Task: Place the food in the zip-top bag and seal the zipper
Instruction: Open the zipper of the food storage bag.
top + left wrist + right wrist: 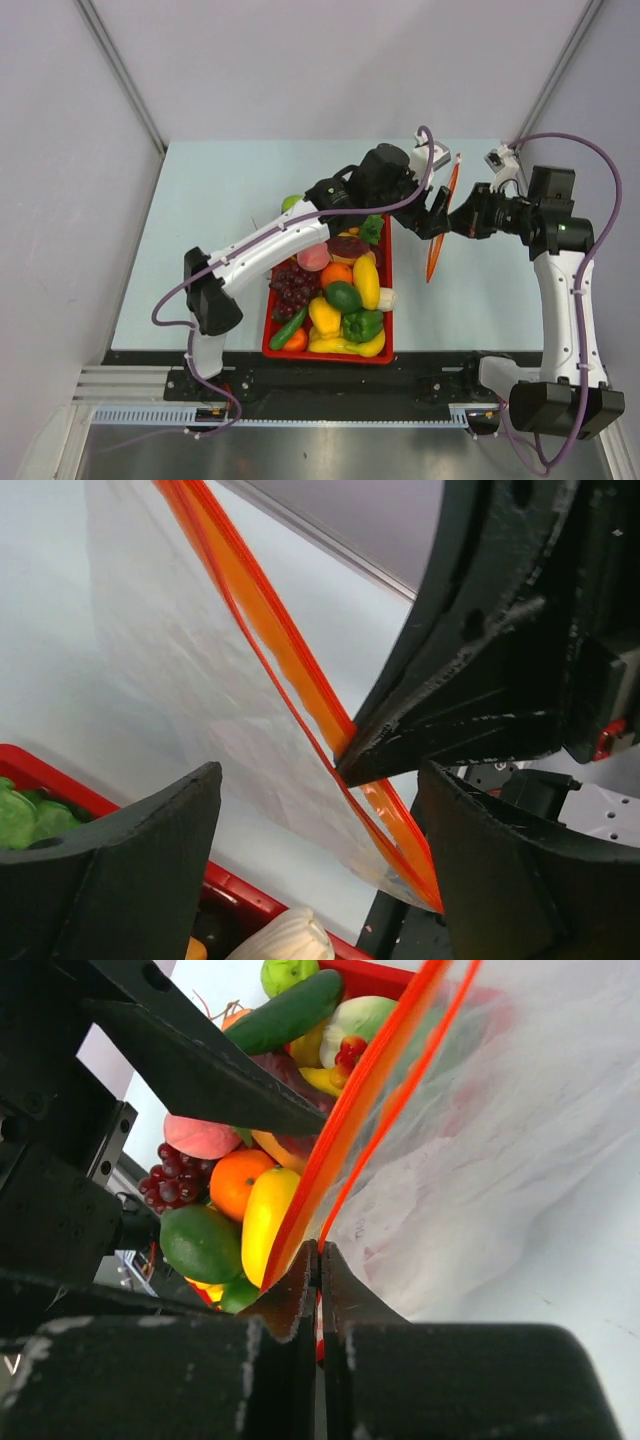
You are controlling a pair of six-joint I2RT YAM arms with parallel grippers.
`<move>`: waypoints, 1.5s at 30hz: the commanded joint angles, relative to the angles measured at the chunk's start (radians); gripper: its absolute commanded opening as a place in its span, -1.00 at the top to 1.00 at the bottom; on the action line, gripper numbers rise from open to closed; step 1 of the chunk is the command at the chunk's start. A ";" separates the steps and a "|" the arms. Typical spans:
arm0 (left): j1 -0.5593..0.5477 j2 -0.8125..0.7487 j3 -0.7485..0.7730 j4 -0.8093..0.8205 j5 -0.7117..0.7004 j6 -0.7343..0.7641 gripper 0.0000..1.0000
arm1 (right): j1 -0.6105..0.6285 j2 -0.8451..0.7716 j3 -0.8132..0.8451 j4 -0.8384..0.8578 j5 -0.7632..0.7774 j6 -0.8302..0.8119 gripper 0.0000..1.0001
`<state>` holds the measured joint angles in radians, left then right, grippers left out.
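On the pale worktop (pixel 200 220), closest to the arm bases, a red rectangular plastic tray (pixel 330 357) holds the glossy toy fruits: a dark green avocado piece (pixel 343 296), a purple grape bunch (pixel 292 285), a yellow lemon (pixel 366 283), an orange (pixel 336 273) and a pink peach (pixel 313 257). Just right of the tray's far end, the clear crinkly zip-top bag (pixel 500 1140) stands edge-on. The right claw (pixel 318 1270) is clenched on the bag's thin orange-red zipper strip (pixel 370 1090). The left claw (pixel 320 780), stretched over the tray, is released, its fingers spread close before the strip.

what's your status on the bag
Right gripper shut on zipper, zip-top bag held up, empty. Left gripper open at the mouth. Food in red tray.
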<state>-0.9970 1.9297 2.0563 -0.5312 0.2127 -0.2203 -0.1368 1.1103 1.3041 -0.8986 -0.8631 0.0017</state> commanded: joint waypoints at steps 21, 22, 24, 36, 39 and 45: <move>0.061 -0.024 -0.035 -0.107 -0.396 0.096 1.00 | -0.130 -0.084 0.144 -0.272 0.192 -0.140 1.00; 0.061 -0.020 -0.035 -0.113 -0.471 0.108 1.00 | -0.162 -0.081 0.156 -0.296 0.222 -0.158 1.00; 0.063 0.000 -0.025 -0.142 -0.516 0.140 1.00 | -0.197 -0.075 0.191 -0.318 0.295 -0.175 1.00; 0.043 0.005 0.030 -0.257 -0.101 0.217 0.92 | -0.304 -0.083 0.029 -0.306 0.138 -0.243 1.00; 0.044 -0.026 0.067 -0.285 -0.041 0.248 1.00 | -0.288 -0.025 0.046 -0.322 0.052 -0.226 1.00; 0.025 -0.047 0.137 -0.423 0.042 0.260 1.00 | -0.287 0.014 0.029 -0.289 0.024 -0.204 1.00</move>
<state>-0.9577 1.9652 2.1181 -0.8608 0.1524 0.0029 -0.4282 1.1198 1.3319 -1.2400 -0.7799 -0.2321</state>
